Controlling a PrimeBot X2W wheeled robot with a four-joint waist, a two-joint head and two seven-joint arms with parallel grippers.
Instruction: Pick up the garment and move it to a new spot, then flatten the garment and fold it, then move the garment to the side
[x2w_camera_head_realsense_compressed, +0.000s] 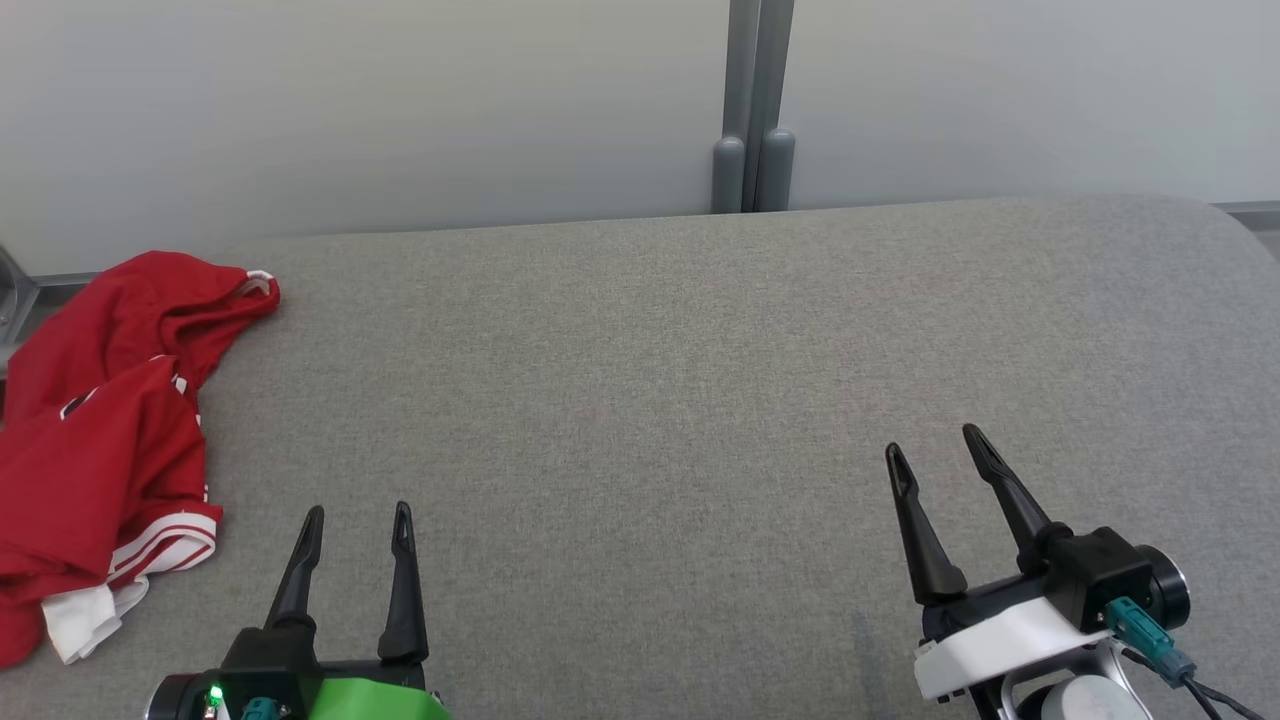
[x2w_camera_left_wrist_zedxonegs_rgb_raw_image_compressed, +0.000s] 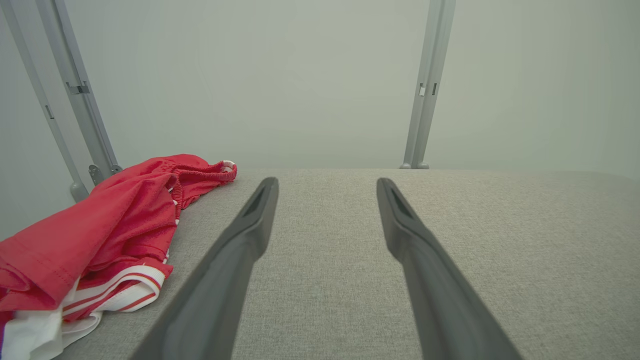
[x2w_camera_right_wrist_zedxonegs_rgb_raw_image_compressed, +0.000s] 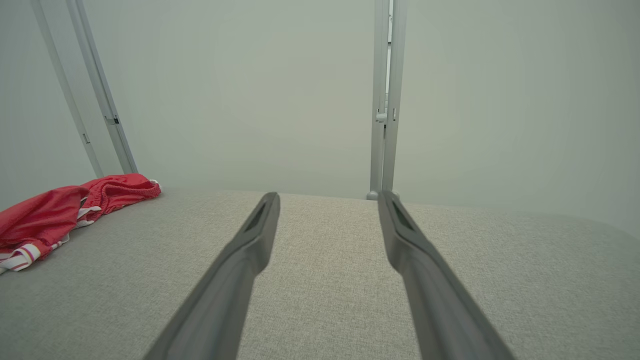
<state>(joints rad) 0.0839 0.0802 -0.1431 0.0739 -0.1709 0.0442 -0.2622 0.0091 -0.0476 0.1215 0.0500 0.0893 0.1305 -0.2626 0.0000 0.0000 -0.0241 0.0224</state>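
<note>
Garment (x2w_camera_head_realsense_compressed: 100, 430), red with white striped trim, is lying crumpled at the left edge of the grey tabletop (x2w_camera_head_realsense_compressed: 640, 400), while the left gripper (x2w_camera_head_realsense_compressed: 358, 508) and right gripper (x2w_camera_head_realsense_compressed: 932, 438) are both hovering empty with fingers (x2w_camera_left_wrist_zedxonegs_rgb_raw_image_compressed: 240, 250) spread wide. The left gripper is sitting near the heap, so it seems the one to be reaching; it should be aiming for a thick raised fold rather than the thin trim, pinching deep, and lifting clear before carrying toward the open middle.
</note>
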